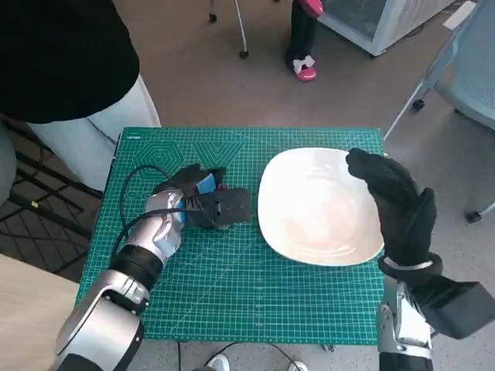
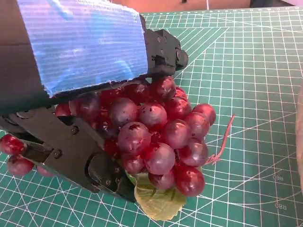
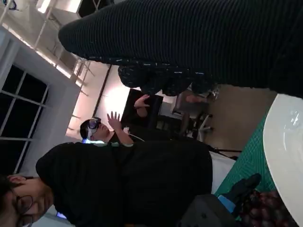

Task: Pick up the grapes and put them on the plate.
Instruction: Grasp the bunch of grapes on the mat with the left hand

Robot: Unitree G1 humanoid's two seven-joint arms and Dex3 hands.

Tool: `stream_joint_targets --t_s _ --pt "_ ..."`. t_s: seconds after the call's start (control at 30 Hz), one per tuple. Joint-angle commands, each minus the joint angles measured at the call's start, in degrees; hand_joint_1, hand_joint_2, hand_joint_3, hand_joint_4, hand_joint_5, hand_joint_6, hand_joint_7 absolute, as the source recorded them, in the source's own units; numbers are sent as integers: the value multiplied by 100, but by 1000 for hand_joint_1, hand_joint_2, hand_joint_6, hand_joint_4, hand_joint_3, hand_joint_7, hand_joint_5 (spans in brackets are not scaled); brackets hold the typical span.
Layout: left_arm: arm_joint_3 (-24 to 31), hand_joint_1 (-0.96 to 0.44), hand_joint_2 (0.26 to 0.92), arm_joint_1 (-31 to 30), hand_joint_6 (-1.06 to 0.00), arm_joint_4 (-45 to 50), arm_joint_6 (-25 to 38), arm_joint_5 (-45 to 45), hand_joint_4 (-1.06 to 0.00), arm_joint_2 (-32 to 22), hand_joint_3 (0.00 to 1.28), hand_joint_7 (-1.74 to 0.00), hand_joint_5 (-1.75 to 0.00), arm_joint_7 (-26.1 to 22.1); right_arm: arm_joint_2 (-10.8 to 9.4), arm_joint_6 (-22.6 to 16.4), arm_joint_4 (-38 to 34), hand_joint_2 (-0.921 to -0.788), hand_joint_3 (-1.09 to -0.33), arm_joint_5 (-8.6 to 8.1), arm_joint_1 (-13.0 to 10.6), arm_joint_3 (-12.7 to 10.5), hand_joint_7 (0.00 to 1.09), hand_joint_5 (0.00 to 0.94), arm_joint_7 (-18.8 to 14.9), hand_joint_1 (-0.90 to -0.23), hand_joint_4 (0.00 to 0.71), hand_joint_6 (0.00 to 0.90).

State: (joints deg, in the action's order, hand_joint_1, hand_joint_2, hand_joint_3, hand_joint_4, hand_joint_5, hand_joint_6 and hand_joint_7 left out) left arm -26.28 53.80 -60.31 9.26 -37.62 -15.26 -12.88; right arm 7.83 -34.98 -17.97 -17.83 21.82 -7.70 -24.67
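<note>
A bunch of dark red grapes (image 2: 158, 135) with a green leaf (image 2: 158, 204) lies on the green cutting mat (image 1: 232, 294). My left hand (image 1: 199, 202) grips it, black fingers (image 2: 80, 156) closed round both sides of the bunch. In the head view only a bit of the grapes (image 1: 223, 187) peeks out past the hand. The white plate (image 1: 309, 209) sits on the mat just to the right of them. My gloved right hand (image 1: 396, 202) hovers over the plate's right rim, fingers stretched out and holding nothing. The right wrist view shows the glove (image 3: 189, 47), the plate's rim (image 3: 284, 142) and the grapes (image 3: 260, 210).
A person in a black top and pale trousers (image 1: 85, 116) stands by the table's far left corner. Feet in pink shoes (image 1: 306, 71) and chair legs (image 1: 241, 31) are beyond the table. A grey chair (image 1: 464, 69) stands at the right.
</note>
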Motion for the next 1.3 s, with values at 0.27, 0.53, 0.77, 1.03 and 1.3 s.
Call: stream_joint_targets --t_s 0.27,0.53,0.77,1.03,1.3 --pt "-155 59 821 -42 -572 -240 -259 -100 -515 27 43 -79 -376 500 5 61 -19 -921 -851 -12 -93 -10 428 1 -37 -642 403 9" --pt "-375 57 915 -212 -573 91 -266 -305 -591 -51 156 -953 -1317 852 -4 63 -41 -921 -850 5 -58 -9 427 1 -15 -643 403 10" --pt "-341 7 921 -209 -524 132 -327 -220 -574 -115 173 -1147 -1383 697 -22 50 -48 -921 -852 46 -45 7 426 1 9 -640 403 10" --pt "-341 2 921 -137 -500 -35 -313 -210 -559 -88 188 -1191 -1397 669 -13 47 -58 -921 -853 34 -34 -1 427 0 1 -639 403 9" --pt "-335 2 921 -74 -490 -133 -299 -203 -554 -46 195 -1203 -1403 672 -17 26 -80 -921 -854 44 -21 -2 428 0 1 -639 402 9"
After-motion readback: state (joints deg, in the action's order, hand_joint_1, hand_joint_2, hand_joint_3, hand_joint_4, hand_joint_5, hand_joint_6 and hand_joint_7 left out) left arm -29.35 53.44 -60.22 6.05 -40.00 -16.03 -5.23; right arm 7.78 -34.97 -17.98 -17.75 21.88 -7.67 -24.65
